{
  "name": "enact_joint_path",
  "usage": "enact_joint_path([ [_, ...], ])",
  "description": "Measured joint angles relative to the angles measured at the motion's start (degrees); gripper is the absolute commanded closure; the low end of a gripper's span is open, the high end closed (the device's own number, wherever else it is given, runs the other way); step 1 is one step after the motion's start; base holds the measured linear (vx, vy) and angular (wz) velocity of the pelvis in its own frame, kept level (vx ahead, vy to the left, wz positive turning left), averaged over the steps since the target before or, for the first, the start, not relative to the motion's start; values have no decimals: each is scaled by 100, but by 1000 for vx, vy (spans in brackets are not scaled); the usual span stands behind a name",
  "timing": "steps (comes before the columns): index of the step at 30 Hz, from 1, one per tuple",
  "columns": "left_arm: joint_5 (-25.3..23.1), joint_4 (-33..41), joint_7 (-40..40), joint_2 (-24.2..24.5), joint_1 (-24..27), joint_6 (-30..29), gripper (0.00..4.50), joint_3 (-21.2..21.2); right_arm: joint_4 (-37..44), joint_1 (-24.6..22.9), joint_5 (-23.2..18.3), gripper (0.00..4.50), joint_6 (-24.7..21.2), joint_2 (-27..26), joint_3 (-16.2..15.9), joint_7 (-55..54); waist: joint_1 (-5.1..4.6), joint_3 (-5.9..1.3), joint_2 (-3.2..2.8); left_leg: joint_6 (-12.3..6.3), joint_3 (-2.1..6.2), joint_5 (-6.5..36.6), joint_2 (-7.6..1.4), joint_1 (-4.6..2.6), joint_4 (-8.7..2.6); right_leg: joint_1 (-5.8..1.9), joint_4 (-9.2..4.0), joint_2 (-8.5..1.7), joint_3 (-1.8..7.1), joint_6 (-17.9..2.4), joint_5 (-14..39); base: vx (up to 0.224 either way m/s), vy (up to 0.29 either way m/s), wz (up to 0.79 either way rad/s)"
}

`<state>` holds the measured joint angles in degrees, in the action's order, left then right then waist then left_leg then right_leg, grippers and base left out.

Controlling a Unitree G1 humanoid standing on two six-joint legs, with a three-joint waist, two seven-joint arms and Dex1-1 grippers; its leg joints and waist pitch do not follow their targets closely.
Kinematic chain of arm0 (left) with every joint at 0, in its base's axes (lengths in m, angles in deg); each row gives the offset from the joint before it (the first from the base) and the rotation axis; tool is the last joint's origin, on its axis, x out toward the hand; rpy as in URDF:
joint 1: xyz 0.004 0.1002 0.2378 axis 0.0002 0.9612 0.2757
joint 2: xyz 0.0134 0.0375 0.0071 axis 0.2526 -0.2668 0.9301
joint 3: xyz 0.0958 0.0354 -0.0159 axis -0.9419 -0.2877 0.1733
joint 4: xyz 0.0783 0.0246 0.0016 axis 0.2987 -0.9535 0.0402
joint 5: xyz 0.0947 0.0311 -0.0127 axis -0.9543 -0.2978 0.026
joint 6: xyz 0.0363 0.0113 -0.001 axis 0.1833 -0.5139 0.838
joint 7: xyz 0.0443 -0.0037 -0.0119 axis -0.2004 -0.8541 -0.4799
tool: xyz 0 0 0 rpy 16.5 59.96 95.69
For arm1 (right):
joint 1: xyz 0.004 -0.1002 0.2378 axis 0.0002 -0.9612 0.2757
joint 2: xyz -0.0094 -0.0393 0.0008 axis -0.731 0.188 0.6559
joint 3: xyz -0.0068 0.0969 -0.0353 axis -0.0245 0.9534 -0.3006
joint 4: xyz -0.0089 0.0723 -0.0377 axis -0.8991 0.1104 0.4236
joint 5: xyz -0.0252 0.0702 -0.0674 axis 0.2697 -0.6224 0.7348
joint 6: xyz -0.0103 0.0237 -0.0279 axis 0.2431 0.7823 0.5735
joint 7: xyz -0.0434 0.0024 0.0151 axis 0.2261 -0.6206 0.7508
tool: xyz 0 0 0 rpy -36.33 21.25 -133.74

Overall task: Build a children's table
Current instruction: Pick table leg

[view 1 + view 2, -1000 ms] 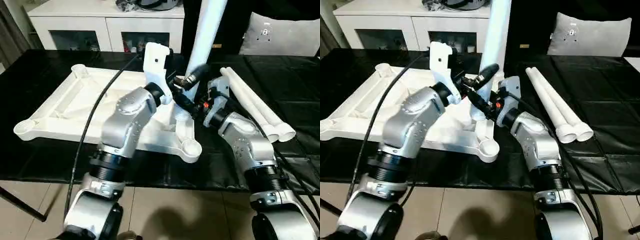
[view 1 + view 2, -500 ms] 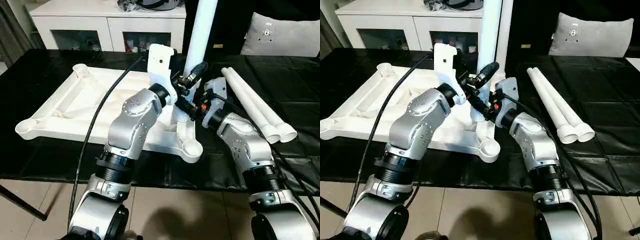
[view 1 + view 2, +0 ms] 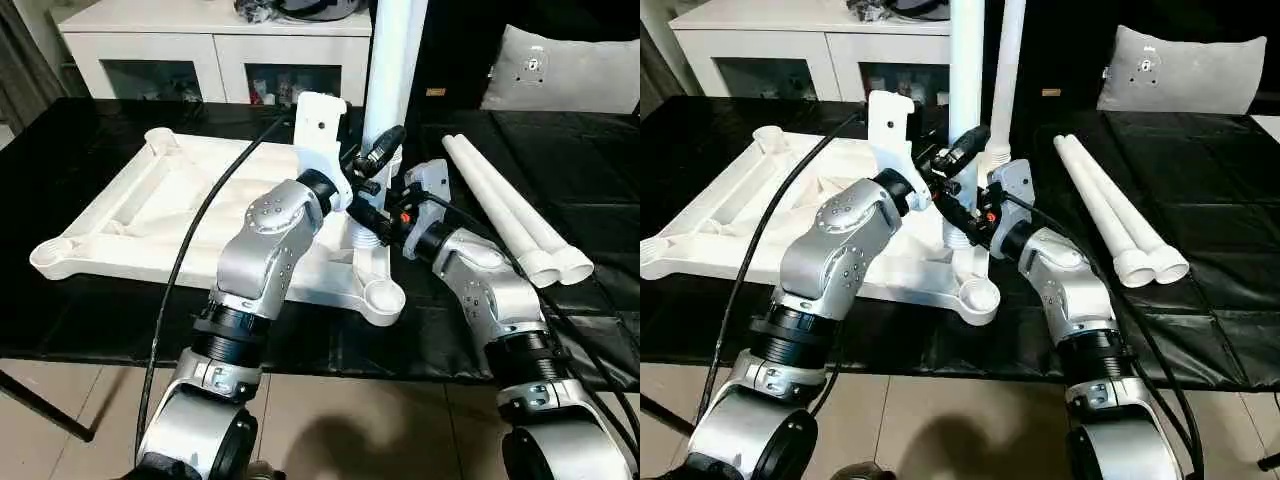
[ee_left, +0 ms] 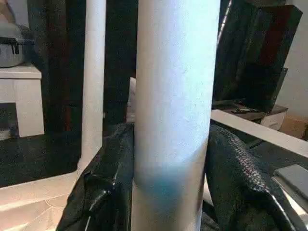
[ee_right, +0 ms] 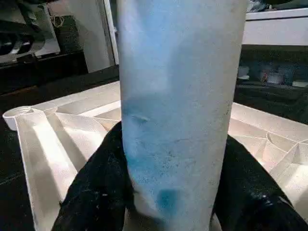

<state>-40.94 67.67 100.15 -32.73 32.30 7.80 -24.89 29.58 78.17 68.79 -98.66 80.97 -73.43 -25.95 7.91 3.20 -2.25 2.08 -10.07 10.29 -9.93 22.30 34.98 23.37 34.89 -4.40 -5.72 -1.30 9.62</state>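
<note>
Both grippers clamp one upright white table leg (image 3: 966, 60) near its base; the left gripper (image 4: 163, 192) and right gripper (image 5: 175, 192) each have black fingers pressed against opposite sides of the tube. Likely step: seating the leg in a corner socket of the upside-down tabletop (image 3: 130, 215). Keep it vertical, push straight down, no twisting off-axis. Leg is smooth and tapered; top's underside is ribbed. Two spare legs (image 3: 510, 215) lie side by side, beyond the right gripper.
</note>
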Motion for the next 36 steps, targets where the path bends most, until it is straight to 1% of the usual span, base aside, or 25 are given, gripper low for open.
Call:
enact_joint_path([
  [6,0,-82,0,-3,0,55,266,8,-88,17,86,257,74,-1,-3,-4,-1,0,0,0,0,0,0,0,0,0,0,0,0,-1,0,0,0,0],
  [7,1,-99,0,-3,0,56,266,9,-104,17,74,222,58,-2,0,20,-1,0,0,0,0,0,0,0,0,0,0,0,0,-1,0,0,0,0],
  [9,8,-116,-2,-4,0,56,266,16,-112,18,73,187,45,1,1,24,-1,0,0,0,0,0,0,0,0,0,0,0,0,-1,0,0,0,0],
  [12,30,-186,-32,5,-10,52,266,126,-60,17,-34,179,-93,63,-3,197,-2,0,0,0,0,0,0,0,0,0,0,0,0,-1,0,0,0,0],
  [14,118,-261,-42,65,-23,21,266,294,-12,16,-77,149,-167,135,8,304,-2,0,0,0,0,0,0,0,0,0,0,0,0,1,0,0,0,0],
  [15,177,-280,-28,92,-28,-6,266,365,0,14,-113,149,-179,166,20,356,-3,0,0,0,0,0,0,0,0,0,0,0,0,0,0,0,0,0],
  [16,232,-288,-6,119,-32,-51,266,419,17,14,-153,139,-184,202,29,438,-2,0,0,0,0,0,0,0,0,0,0,0,0,0,0,0,0,0],
  [18,413,-316,63,174,-51,-200,266,564,85,14,-304,131,-230,275,115,599,4,0,0,0,0,0,0,0,0,0,0,0,0,-1,-1,0,0,0],
  [20,671,-379,185,244,-100,-380,266,756,199,14,-471,106,-347,358,260,689,10,0,0,-1,0,0,0,0,0,1,0,0,0,-3,-2,0,0,0],
  [21,725,-391,213,261,-125,-424,266,823,243,14,-520,106,-363,393,304,711,15,0,0,-1,0,0,0,0,0,1,0,0,0,-3,-2,0,0,0],
  [22,823,-400,267,289,-158,-485,266,904,273,21,-595,96,-433,405,378,709,19,0,0,-1,0,0,0,1,0,1,0,0,0,-3,-2,0,0,0],
  [23,985,-414,384,330,-224,-615,266,1001,301,38,-787,96,-646,429,513,730,27,0,0,-1,0,-1,0,1,0,1,0,0,0,-6,-3,0,0,0],
  [25,1216,-448,598,428,-310,-821,266,1103,374,44,-1089,71,-998,546,687,889,35,0,0,-3,0,-1,1,1,1,0,0,0,0,-7,-4,0,0,0],
  [26,1329,-465,714,494,-321,-928,266,1160,450,44,-1238,66,-1134,624,755,994,30,0,0,-6,0,-3,1,1,1,0,0,0,0,-7,-4,0,0,0],
  [29,1601,-493,1082,649,-325,-1294,266,1223,475,87,-1480,66,-1380,827,919,1230,32,0,0,-9,0,-5,1,1,1,0,0,0,-1,-7,-4,0,0,0],
  [32,1762,-493,1386,774,-358,-1510,266,1215,468,160,-1640,66,-1562,939,1011,1375,28,0,0,-8,0,-4,1,0,1,0,0,0,-1,-7,-4,0,0,0],
  [34,1817,-493,1569,856,-405,-1610,266,1191,468,195,-1712,66,-1685,1006,1023,1497,28,0,0,-7,0,-4,1,0,1,0,0,0,-1,-7,-4,0,0,0],
  [36,2016,-493,1774,917,-474,-1819,266,1207,481,217,-1800,66,-1876,1141,1003,1710,34,0,-1,-6,0,-3,1,0,1,0,0,0,-1,-7,-4,0,0,0],
])
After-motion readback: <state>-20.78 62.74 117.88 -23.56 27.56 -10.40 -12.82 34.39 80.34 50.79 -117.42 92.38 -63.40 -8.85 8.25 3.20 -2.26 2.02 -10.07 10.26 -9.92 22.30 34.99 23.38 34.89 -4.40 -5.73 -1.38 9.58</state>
